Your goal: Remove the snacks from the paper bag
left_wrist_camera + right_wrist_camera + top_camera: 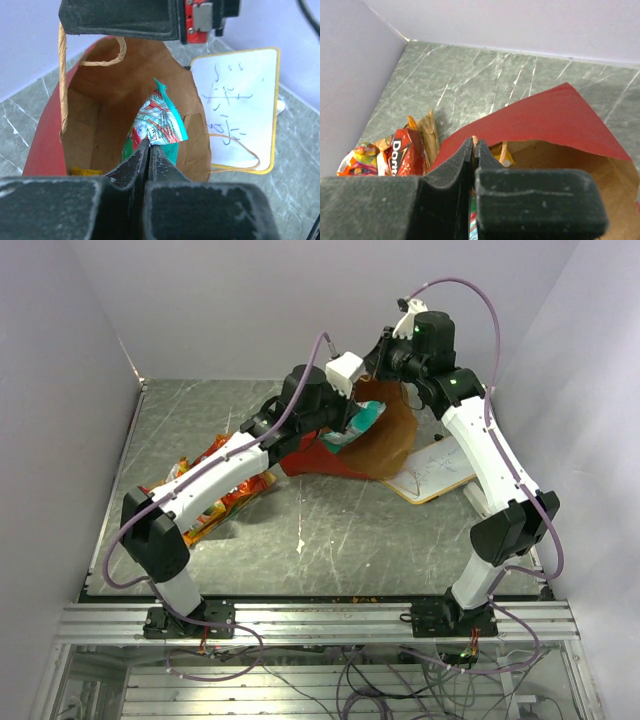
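Observation:
The paper bag [390, 435] lies on its side at the back centre, red outside [555, 117], brown inside [100, 90]. My left gripper [149, 144] is shut on the teal-and-white packet [159, 120] at the bag's mouth; the packet also shows in the top view [360, 425]. My right gripper [473, 143] is shut on the bag's twisted paper handle [475, 140] and holds the mouth up. A yellow packet [82, 171] lies deep in the bag. The red Doritos bag [402, 150] and orange and gold packets [215, 505] lie on the table at the left.
A flat white board with a wooden frame [432, 472] lies right of the bag, partly under it; it also shows in the left wrist view [240, 105]. Walls close the table at the left, back and right. A second handle [235, 150] rests on the board.

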Motion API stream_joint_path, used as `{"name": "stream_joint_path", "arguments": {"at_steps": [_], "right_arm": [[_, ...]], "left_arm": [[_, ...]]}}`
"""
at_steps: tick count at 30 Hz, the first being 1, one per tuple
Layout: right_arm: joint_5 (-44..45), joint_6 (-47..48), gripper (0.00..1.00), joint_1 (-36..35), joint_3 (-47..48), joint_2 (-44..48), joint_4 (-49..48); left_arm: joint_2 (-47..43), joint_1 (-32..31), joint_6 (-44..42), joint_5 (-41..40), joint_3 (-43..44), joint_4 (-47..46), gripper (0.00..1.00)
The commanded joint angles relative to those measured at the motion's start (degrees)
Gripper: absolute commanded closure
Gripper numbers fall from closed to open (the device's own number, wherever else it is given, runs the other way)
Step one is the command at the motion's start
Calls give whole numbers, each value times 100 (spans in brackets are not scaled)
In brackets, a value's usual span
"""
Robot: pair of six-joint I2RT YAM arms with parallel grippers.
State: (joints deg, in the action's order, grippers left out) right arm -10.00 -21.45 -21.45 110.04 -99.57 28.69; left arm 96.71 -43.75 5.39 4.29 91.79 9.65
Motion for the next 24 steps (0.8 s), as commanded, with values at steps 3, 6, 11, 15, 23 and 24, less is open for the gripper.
{"name": "stream_joint_path", "arguments": {"at_steps": [3, 6, 11, 15, 23, 24], "right_arm": [[753, 142, 100, 18, 760, -289, 202], [1257, 192, 100, 22, 1169, -496, 409], [2099, 207, 100, 45, 1511, -653, 647], [1393, 101, 100, 38, 1229, -537, 379], [912, -106, 100, 18, 530, -158, -190], [1189, -42, 100, 30, 613, -178, -116]], "left_arm": [[-549, -31, 454, 65, 511, -144, 93], [-723, -18, 659, -87, 749, 71, 93], [-1017, 106, 1125, -139, 1138, 330, 93], [-1113, 193, 1493, -205, 1318, 288, 93], [-963, 482, 2114, -456, 1353, 136, 93], [-961, 547, 2191, -561, 1408, 268, 93]]}}
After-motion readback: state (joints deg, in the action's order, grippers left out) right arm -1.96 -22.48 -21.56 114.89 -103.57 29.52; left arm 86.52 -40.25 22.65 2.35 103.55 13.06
